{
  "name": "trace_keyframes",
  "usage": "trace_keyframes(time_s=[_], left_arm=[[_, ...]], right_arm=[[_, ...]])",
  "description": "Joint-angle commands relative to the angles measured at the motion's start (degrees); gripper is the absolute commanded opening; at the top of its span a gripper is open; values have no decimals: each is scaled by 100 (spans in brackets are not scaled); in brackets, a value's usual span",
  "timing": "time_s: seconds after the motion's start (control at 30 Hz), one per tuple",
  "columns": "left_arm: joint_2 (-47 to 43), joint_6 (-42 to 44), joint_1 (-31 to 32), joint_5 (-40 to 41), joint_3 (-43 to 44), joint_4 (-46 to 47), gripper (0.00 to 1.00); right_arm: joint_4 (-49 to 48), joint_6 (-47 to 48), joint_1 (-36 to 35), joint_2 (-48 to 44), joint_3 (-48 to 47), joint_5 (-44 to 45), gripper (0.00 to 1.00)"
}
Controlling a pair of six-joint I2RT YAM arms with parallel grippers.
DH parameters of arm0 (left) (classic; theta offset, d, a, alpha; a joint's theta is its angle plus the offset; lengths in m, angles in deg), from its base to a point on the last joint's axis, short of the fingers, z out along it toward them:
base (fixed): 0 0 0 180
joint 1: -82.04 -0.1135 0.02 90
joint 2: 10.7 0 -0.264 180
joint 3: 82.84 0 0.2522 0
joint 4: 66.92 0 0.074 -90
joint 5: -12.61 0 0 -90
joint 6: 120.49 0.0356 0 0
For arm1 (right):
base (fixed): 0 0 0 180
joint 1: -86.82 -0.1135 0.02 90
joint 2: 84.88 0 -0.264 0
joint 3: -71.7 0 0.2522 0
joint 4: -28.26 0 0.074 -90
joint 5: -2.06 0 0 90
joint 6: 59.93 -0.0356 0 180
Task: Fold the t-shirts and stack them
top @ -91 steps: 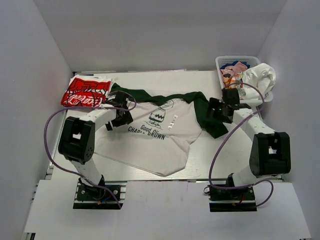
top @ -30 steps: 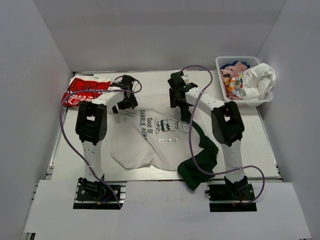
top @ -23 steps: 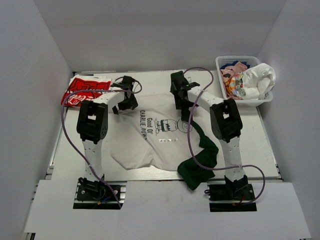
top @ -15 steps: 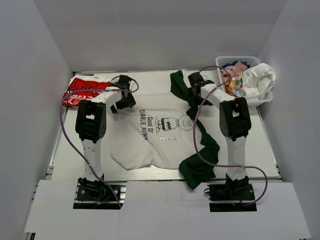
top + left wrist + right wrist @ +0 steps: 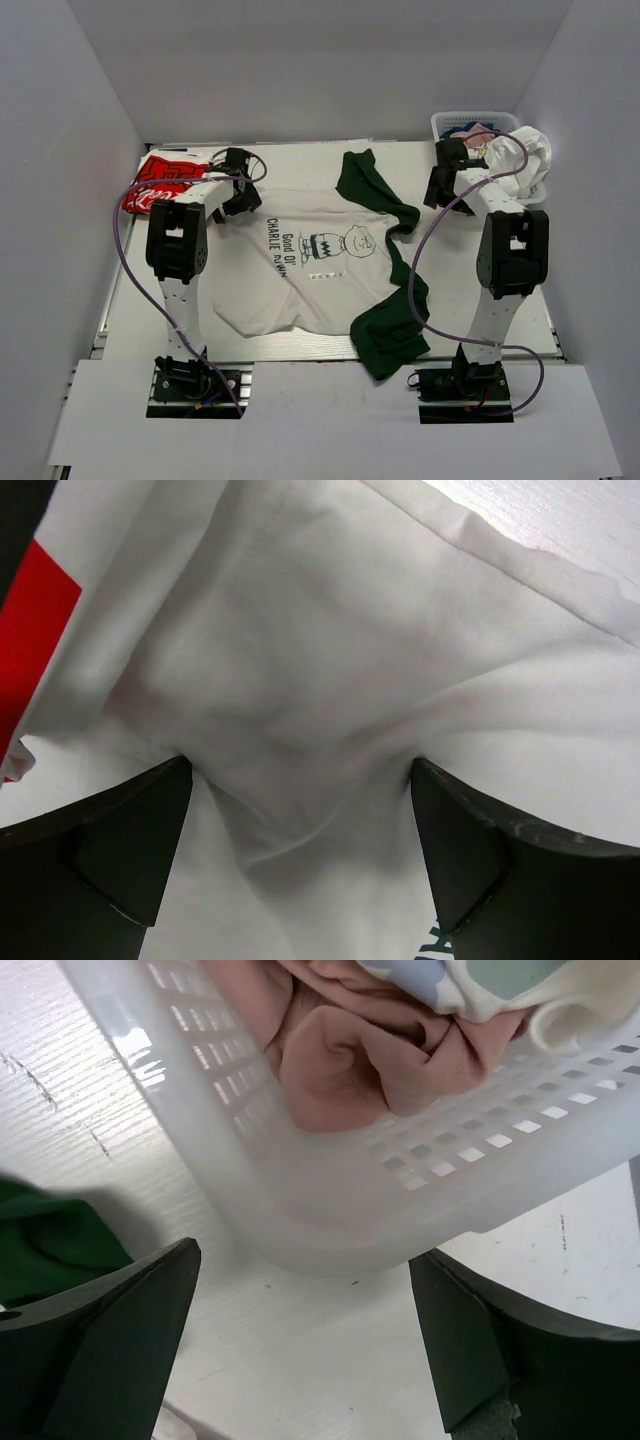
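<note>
The white t-shirt (image 5: pixel 300 275) with the cartoon boy and black text lies spread in the middle of the table. Its dark green sleeves and collar lie crumpled along its right side, from the back to the front edge. The folded red-and-white t-shirt (image 5: pixel 165 182) lies at the far left. My left gripper (image 5: pixel 237 190) is open over the white t-shirt's far left corner, with white cloth (image 5: pixel 300 680) between its jaws and red print (image 5: pixel 35 620) beside it. My right gripper (image 5: pixel 437 188) is open and empty over bare table beside the basket.
The white lattice basket (image 5: pixel 447 121) stands at the back right, holding a pink t-shirt (image 5: pixel 370 1060) and a bunched white one (image 5: pixel 520 155). Its wall (image 5: pixel 330 1210) is just ahead of my right jaws. Green cloth (image 5: pixel 50 1245) lies to their left. White walls surround the table.
My right gripper has let go of the green sleeve and moved right to the basket. My left gripper has shifted slightly left. The white t-shirt now lies flatter.
</note>
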Motion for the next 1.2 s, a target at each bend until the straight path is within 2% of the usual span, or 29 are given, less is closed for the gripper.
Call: trace_keyframes(time_s=[0.0,0.1,0.2,0.3,0.33,0.4,0.43,0.5,0.53,0.6,0.73,0.97,1.17], left_arm=[[154,431,-62,185,-36,-271,100],[14,484,9,185,69,-271,100],[-179,633,61,-105,-88,-52,100],[-381,634,61,-105,-281,27,100],[-382,634,61,-105,-282,27,100],[-435,686,61,-105,-334,88,100],[-435,687,61,-105,-334,89,100],[-435,739,61,-105,-334,89,100],[-435,739,61,-105,-334,89,100],[-382,739,61,-158,-334,150,100],[-382,739,61,-158,-334,151,100],[-382,687,9,-35,-615,151,100],[-443,739,-44,141,-747,256,100]], right_arm=[[-10,-46,76,-367,91,-567,90],[-457,532,-90,-763,274,-1402,90],[-670,859,-826,-1002,119,-1518,90],[-687,1008,-1310,-423,-461,-1273,90],[-618,1026,-1356,179,-1168,-1185,90],[-459,1209,-1496,866,-1691,-949,90],[-520,1350,-1523,1279,-2424,-921,90],[-625,1798,-1558,1808,-2825,-781,90],[-635,2148,-1567,2107,-3436,-858,90],[-748,2291,-1567,2373,-3713,-1042,90],[-1232,2800,-1638,2637,-3706,-1290,90],[-2092,2749,-1436,2980,-3645,291,90],[-2173,2652,-901,3340,-4092,486,80]])
